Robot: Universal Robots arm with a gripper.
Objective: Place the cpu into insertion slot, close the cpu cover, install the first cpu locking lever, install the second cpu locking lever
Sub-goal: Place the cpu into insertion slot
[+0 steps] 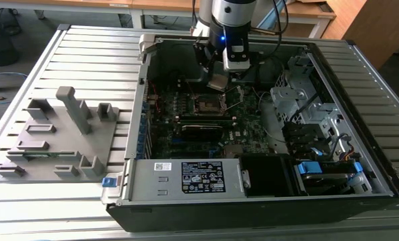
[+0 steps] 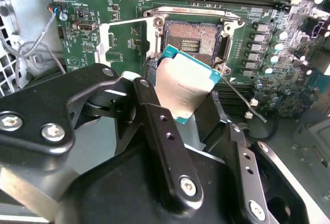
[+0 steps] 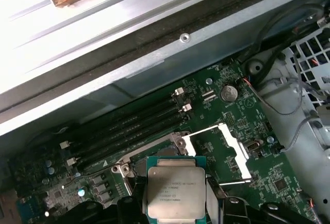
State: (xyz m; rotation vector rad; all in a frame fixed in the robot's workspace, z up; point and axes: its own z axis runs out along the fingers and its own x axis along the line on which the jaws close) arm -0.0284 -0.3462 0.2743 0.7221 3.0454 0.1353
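- The cpu (image 2: 183, 84), a small flat square chip with a dull grey metal top and a green edge, is not yet seated; it hangs just short of the insertion slot (image 2: 190, 38), the small square dark socket with a silver rim; the socket's contact field shows bare in the second wrist view.
- The cpu cover (image 3: 241, 154), a thin silver square frame with a large window, lies swung open just beside the slot; so the closing is not done.
- A thin bright wire lever (image 2: 245, 100) stands free from the socket's corner; I judge it unlocked; the other lever I cannot make out with certainty.
- By this reckoning the first of the four steps is in hand and none is finished.
- The black two-fingered gripper (image 2: 183, 102) is clamped on the chip; its fingers (image 2: 164, 136) press the chip's opposite edges, no wider apart than the chip itself; the chip sits tilted against the board.
- In the exterior view the gripper (image 1: 227, 75) reaches down inside the open black and grey computer case (image 1: 253, 213); the chip (image 1: 217, 83) is near the slot (image 1: 208, 104) and apart from it; the grey moulded fixture tray (image 1: 59, 150) lies well apart, on the exterior view's left.
- The long narrow black memory slots (image 3: 129, 126) run just beside the socket.
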